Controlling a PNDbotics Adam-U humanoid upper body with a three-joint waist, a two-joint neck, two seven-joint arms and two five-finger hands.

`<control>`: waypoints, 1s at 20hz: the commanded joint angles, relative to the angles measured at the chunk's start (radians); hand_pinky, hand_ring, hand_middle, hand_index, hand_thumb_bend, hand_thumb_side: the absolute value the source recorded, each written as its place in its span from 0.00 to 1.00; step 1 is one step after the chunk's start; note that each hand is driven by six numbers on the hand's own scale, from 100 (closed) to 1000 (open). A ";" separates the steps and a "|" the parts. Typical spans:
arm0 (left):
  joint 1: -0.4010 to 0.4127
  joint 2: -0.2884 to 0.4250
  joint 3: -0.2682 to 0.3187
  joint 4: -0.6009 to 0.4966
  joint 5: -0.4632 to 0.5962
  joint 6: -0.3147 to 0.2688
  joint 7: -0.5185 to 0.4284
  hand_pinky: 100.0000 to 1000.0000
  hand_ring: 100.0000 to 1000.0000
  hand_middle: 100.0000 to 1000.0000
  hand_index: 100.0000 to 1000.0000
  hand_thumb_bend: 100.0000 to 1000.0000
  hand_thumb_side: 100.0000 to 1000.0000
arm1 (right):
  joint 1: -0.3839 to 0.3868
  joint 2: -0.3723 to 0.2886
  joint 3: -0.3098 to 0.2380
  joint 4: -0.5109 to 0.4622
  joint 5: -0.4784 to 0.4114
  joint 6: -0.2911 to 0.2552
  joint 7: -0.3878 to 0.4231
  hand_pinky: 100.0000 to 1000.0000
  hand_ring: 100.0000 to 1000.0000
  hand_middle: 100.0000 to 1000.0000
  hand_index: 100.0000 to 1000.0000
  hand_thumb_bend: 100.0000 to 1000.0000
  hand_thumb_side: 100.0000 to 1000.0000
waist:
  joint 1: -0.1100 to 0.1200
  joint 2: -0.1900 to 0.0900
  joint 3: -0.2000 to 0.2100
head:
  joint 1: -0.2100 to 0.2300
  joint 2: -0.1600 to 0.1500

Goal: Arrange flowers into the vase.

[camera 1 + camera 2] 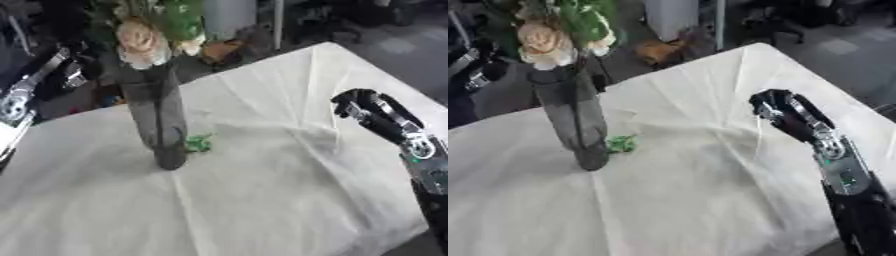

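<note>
Fingers (350, 106) of the right hand (372, 114) are curled in, holding nothing, above the worktop (262, 190). Left hand's fingers can't be told. Vase (156, 120) stands upright at the worktop's left, flowers (144, 42) in it, a green bit (199, 143) touching its base.

Right hand (367, 107) raised at right, fingers curled, empty (forearm angled up from lower corner). Left arm at left edge.

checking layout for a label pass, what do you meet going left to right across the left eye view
black and silver left arm → tall dark grey vase with a peach flower → small green leafy bit on the white cloth → black right hand, fingers curled, holding nothing
</note>
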 commanded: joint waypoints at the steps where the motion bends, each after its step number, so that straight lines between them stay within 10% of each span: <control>1: -0.013 0.045 0.014 -0.012 0.003 0.001 0.001 0.78 0.82 0.79 0.81 0.98 1.00 | -0.020 -0.017 -0.004 -0.009 -0.011 -0.004 -0.001 0.59 0.60 0.48 0.69 0.20 0.78 | -0.013 -0.011 0.003 | 0.002 -0.005; 20: 0.062 0.086 0.028 -0.142 0.159 -0.002 0.043 0.74 0.80 0.77 0.81 0.99 1.00 | -0.023 -0.015 -0.008 -0.001 -0.017 -0.008 -0.010 0.59 0.60 0.48 0.69 0.20 0.79 | -0.043 -0.011 0.025 | 0.001 -0.003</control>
